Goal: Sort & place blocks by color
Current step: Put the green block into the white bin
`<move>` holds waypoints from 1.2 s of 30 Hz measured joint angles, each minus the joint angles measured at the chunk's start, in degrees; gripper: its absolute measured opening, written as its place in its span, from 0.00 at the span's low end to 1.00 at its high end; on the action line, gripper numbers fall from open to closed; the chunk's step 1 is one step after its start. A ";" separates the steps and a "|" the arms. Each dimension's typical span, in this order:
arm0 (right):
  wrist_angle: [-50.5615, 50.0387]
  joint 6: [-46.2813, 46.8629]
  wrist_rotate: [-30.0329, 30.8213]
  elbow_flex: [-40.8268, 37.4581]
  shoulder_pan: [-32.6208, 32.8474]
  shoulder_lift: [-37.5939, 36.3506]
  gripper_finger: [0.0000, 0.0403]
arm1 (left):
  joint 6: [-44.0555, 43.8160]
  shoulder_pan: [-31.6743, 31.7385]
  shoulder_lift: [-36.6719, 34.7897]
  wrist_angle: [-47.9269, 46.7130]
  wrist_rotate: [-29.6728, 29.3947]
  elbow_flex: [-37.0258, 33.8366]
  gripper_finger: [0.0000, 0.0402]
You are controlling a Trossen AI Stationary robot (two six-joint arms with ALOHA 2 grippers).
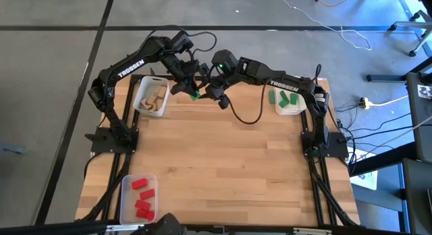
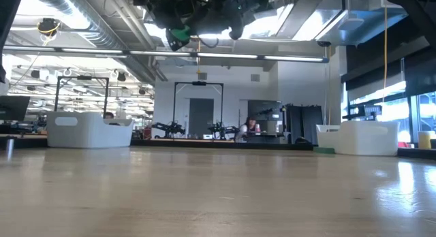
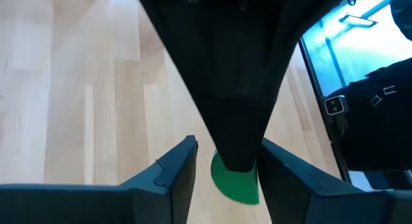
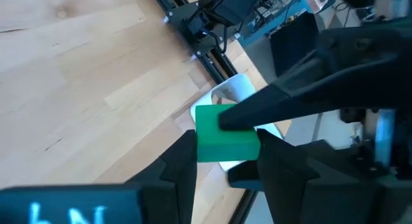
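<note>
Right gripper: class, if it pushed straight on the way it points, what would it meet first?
The right gripper would meet the green block in its grasp at once. Just beyond that it would probably meet the facing left gripper, though depth is unclear.

In the left wrist view, the small green block [image 3: 233, 184] shows only a rounded lower part; the other arm's dark finger [image 3: 233, 89] covers the rest, so its full shape cannot be told. In the high view it is a tiny green speck [image 1: 194, 95] among dark gripper parts, and which fingers touch it cannot be told there. The low view crops both arms at its upper edge. The clear plastic bin [image 4: 239, 90] is mostly covered.
</note>
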 joint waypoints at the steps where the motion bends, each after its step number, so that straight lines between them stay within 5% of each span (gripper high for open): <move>1: -0.27 0.08 -0.01 0.00 0.00 0.01 0.33 | 0.08 0.23 0.02 0.00 0.00 0.00 0.37; 11: -3.13 1.94 -0.04 0.00 0.02 0.17 0.33 | 0.18 2.96 0.03 1.39 -0.86 0.02 0.38; 21: -5.39 5.40 2.54 0.00 0.03 0.08 0.33 | 2.96 6.97 0.10 2.05 -11.72 0.07 0.38; 36: -20.11 27.34 21.33 0.00 -3.63 -0.03 0.33 | 12.11 8.96 -1.06 1.07 -15.88 0.00 0.38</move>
